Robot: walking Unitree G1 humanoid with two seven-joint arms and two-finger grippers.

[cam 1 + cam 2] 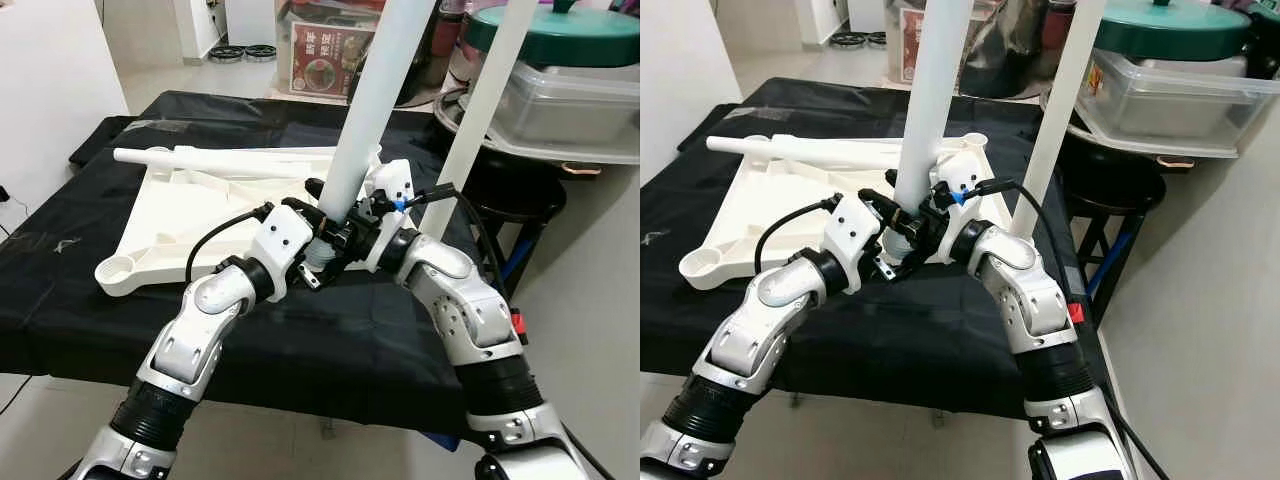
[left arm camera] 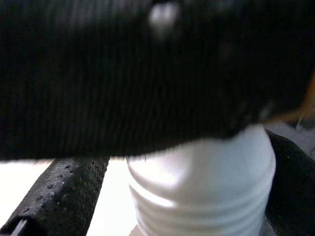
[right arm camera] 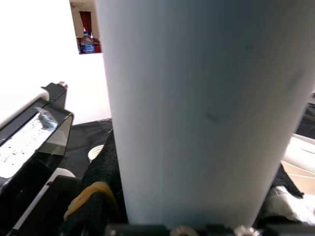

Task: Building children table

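The white children's table top [image 1: 190, 215] lies upside down on a black-covered table [image 1: 90, 320]. One white leg [image 1: 485, 110] stands upright at its right corner. A second leg [image 1: 220, 157] lies flat along the far edge. The near left corner socket [image 1: 115, 268] is empty. A third white leg [image 1: 375, 110] leans steeply over the table top's near right side. My left gripper [image 1: 318, 255] is open around its threaded lower end [image 2: 202, 191], which sits between the black fingers [image 2: 59, 196]. Just above, my right gripper [image 1: 352, 235] is shut on the leg's shaft [image 3: 206, 108].
A clear plastic bin with a green lid [image 1: 570, 90] sits on a shelf to the right, above a black stool [image 1: 520, 205]. A red printed box [image 1: 330, 55] stands on a raised surface behind the table. A white wall runs along the left.
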